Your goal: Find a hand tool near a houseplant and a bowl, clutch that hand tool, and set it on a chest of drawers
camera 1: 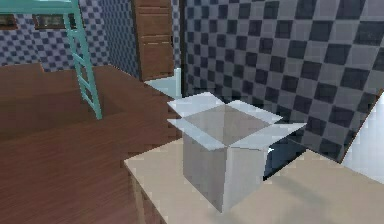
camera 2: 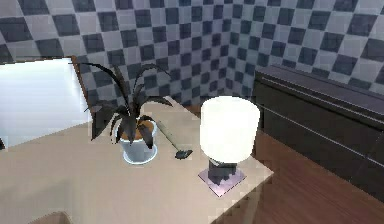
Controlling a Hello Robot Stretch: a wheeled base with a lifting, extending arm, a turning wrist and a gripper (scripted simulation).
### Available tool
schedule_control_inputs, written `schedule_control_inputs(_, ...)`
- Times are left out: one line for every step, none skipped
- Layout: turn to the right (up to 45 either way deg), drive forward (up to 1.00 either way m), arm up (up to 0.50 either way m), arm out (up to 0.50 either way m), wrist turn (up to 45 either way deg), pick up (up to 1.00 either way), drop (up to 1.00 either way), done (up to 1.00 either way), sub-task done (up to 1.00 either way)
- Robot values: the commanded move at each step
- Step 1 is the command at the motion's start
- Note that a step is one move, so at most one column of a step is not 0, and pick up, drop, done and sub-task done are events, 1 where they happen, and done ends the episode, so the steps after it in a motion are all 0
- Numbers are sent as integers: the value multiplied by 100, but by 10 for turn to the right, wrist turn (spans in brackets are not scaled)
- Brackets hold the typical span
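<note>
Walls (camera 1: 290, 50) of dark grey and blue checks stand around a brown wooden floor (camera 1: 60, 130). A wooden door (camera 1: 153, 35) is at the far end, with a teal ladder (camera 1: 85, 60) to its left. A pale beige worktop (camera 1: 320, 195) carries an open white box (camera 1: 225, 150) and, near one corner, a white-shaded lamp (camera 2: 228, 130).

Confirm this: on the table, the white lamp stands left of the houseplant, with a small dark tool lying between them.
Wrong side: in the arm side view the white lamp stands right of the houseplant, not left. Both are on the table, with the small dark tool lying between them.
</note>
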Motion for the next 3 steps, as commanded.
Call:
schedule_control_inputs(0,0,50,0,0,0,0,0,0)
schedule_control_inputs(0,0,36,0,0,0,0,0,0)
schedule_control_inputs(0,0,0,38,0,0,0,0,0)
